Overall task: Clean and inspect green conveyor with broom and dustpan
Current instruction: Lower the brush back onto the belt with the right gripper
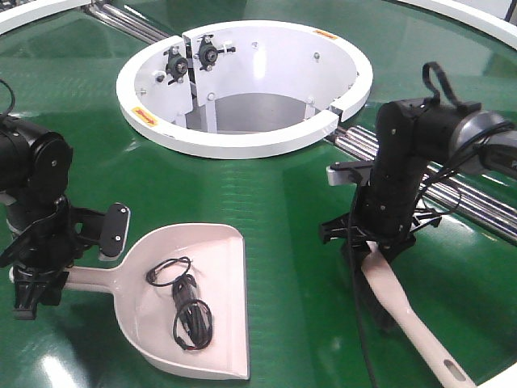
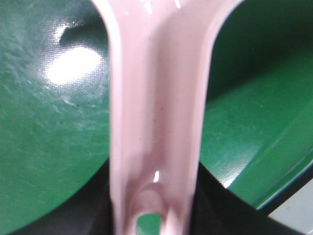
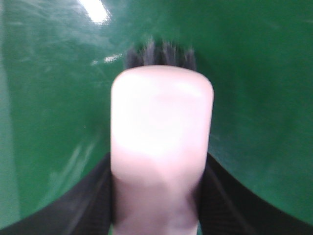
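The dustpan lies flat on the green conveyor at the front left, with a tangled black cable inside its scoop. My left gripper is shut on the dustpan's handle, which fills the left wrist view between the dark fingers. My right gripper is shut on the broom, whose handle slants down to the front right. In the right wrist view the broom's pale back sits between the fingers, with dark bristles on the belt.
The white circular hub ring with an open centre stands at the back middle. Silver rollers cross the belt at the right, behind my right arm, and more run at the back left.
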{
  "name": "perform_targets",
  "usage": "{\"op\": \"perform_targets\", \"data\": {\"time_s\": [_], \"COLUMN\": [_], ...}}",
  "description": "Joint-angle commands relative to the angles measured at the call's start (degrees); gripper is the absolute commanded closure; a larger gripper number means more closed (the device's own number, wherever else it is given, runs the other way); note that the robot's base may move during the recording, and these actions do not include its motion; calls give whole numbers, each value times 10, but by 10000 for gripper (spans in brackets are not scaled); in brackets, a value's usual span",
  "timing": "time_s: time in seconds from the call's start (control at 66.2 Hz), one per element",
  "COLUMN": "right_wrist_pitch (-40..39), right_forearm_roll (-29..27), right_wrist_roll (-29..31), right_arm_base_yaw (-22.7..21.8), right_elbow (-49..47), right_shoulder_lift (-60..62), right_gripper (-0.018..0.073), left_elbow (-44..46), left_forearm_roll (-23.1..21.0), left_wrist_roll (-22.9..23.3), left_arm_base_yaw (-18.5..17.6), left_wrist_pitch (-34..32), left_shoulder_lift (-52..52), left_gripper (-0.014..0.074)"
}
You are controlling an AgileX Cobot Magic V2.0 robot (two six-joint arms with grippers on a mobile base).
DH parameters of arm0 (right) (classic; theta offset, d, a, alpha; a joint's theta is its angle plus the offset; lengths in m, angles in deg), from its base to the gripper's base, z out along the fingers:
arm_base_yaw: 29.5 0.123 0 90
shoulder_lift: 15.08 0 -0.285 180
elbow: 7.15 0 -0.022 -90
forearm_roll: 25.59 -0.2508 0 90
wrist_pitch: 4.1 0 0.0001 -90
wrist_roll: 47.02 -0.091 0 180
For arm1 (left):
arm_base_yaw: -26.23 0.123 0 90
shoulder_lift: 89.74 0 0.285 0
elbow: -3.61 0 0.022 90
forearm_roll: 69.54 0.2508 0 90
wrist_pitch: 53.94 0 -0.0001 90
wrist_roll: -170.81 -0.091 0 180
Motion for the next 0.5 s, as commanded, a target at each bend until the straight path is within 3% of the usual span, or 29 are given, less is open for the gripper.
{"op": "perform_targets", "data": {"time_s": [0.0,0.484], "right_wrist_pitch": [33,36], "right_forearm_roll": [3,-14], "right_wrist_roll": [6,6], "right_arm_base_yaw": [-3,-3], "right_elbow": [-14,-14], "right_shoulder_lift": [17,11], "right_gripper": [564,564], "left_elbow": [16,16], "left_forearm_roll": [-11,-11], "left_wrist_roll": [2,2], "left_arm_base_yaw": [-5,-5], "left_wrist_pitch": [17,17], "left_shoulder_lift": [21,21], "left_gripper": [619,619]}}
